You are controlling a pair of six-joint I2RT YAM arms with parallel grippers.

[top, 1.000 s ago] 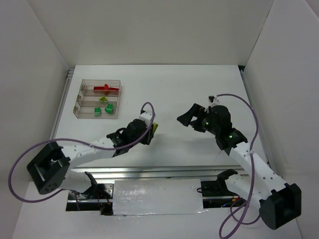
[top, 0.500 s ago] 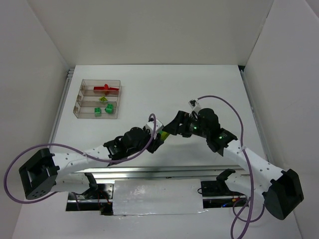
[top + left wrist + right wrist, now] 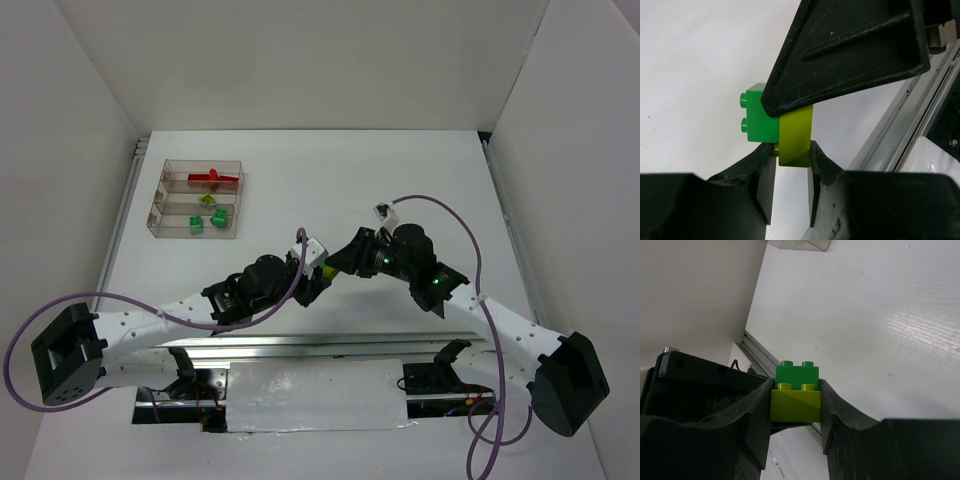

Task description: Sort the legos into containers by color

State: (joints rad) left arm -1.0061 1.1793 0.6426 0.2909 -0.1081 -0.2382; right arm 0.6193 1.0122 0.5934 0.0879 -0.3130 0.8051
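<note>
left pincer [image 3: 790, 167] and right pincer [image 3: 795, 407] both clamped on yellow-green brick [image 3: 796, 132], green brick [image 3: 759, 119] joined to it. tray [image 3: 175, 178] at 10 o'clock.

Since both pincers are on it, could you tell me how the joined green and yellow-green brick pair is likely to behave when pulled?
The brick pair looks like rigid plastic, so it probably won't flex between the left pincer and right pincer. Its glossy sides may slip. The stud joint will likely part suddenly.
</note>
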